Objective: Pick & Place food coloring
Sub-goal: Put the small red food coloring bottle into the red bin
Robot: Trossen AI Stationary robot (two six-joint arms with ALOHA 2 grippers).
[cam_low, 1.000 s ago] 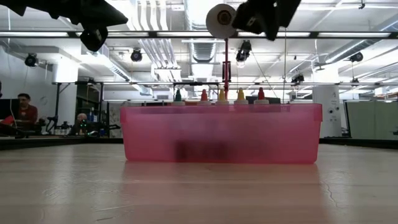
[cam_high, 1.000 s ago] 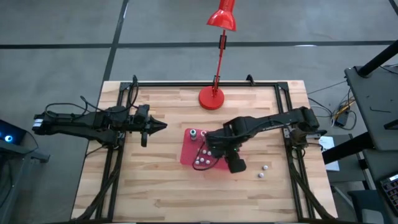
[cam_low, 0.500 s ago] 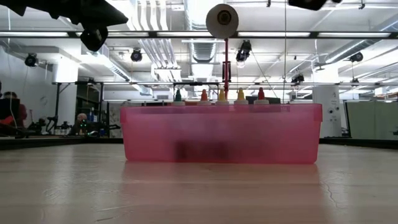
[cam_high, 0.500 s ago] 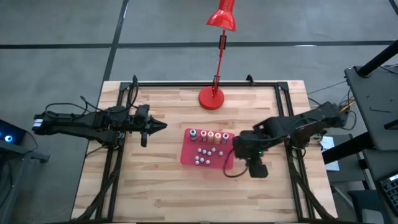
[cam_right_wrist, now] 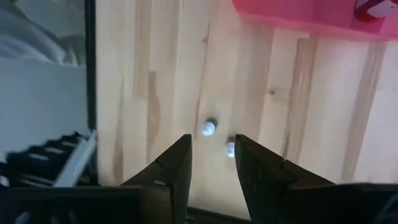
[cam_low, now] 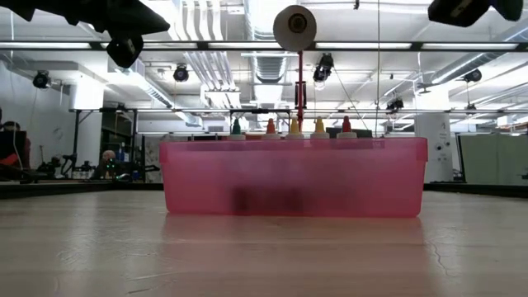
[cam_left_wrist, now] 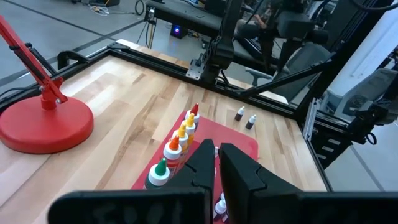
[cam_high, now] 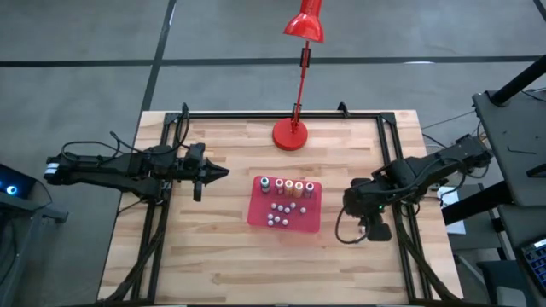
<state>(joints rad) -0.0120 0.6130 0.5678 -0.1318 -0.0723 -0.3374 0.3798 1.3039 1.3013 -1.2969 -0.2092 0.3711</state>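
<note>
Right arm leaves the tray
Right gripper (cam_high: 375, 228), fingers apart and empty, has swung lower right; five bottles (cam_high: 287, 186) stand in the tray (cam_high: 256, 213). Left gripper (cam_high: 220, 173) closed.

Left hand (cam_high: 223, 173) closed; right hand (cam_right_wrist: 211, 163) parted

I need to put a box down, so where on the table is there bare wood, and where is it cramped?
Bare wood lies between the red tray and the table's near edge, and between the left gripper and the lamp base. It is cramped between the tray and the right gripper, where two small bottles stand.
</note>
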